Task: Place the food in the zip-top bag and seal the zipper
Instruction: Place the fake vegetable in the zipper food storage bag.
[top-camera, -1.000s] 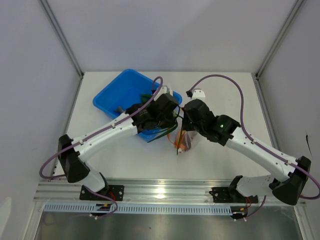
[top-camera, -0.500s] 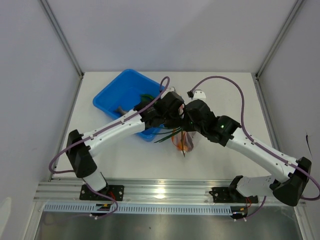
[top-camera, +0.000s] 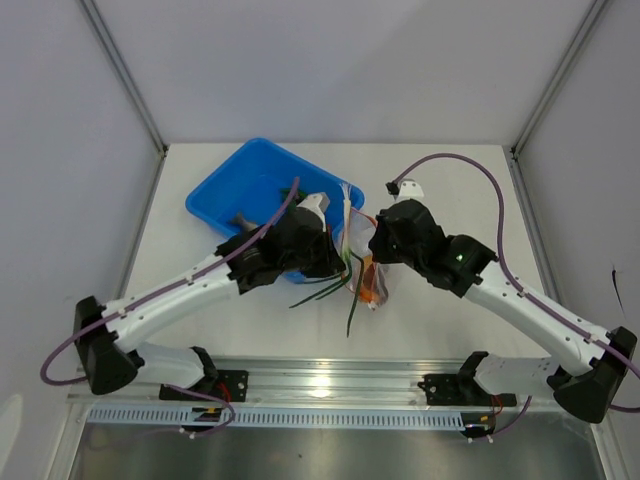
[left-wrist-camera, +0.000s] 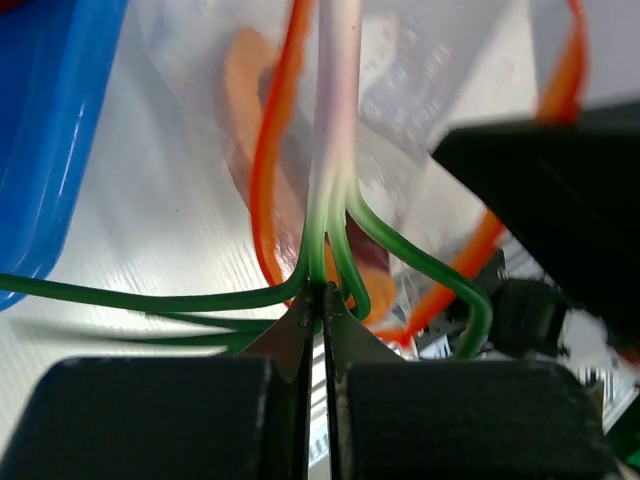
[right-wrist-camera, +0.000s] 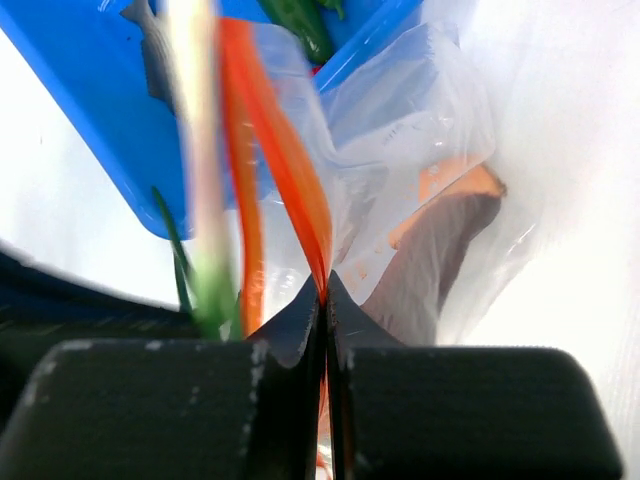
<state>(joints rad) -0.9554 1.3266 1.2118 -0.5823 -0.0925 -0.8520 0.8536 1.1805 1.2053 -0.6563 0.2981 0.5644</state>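
My left gripper (top-camera: 333, 258) is shut on the green onion (top-camera: 346, 212) where its white stem meets the green leaves, which hang above the table. In the left wrist view the gripper (left-wrist-camera: 323, 292) pinches the onion (left-wrist-camera: 337, 100) in front of the zip-top bag (left-wrist-camera: 430, 80). My right gripper (top-camera: 377, 247) is shut on the orange-red zipper (right-wrist-camera: 290, 170) and holds the clear bag (top-camera: 368, 285) up by its mouth. The purple-red and orange slice (right-wrist-camera: 440, 250) lies inside the bag. In the right wrist view the gripper (right-wrist-camera: 325, 295) pinches the strip, with the blurred onion (right-wrist-camera: 195, 140) to its left.
The blue tray (top-camera: 222, 188) stands left of the bag, partly below the left arm. It holds a grey piece (top-camera: 240, 218) and green pods (top-camera: 293, 192). A white connector on the purple cable (top-camera: 405, 187) hangs behind the right wrist. Walls close in on both sides.
My left gripper has moved the green onion a little toward the front beside the bag's mouth, its white stem now pointing away. The left arm's elbow swung down-left. The right gripper stayed almost in place.
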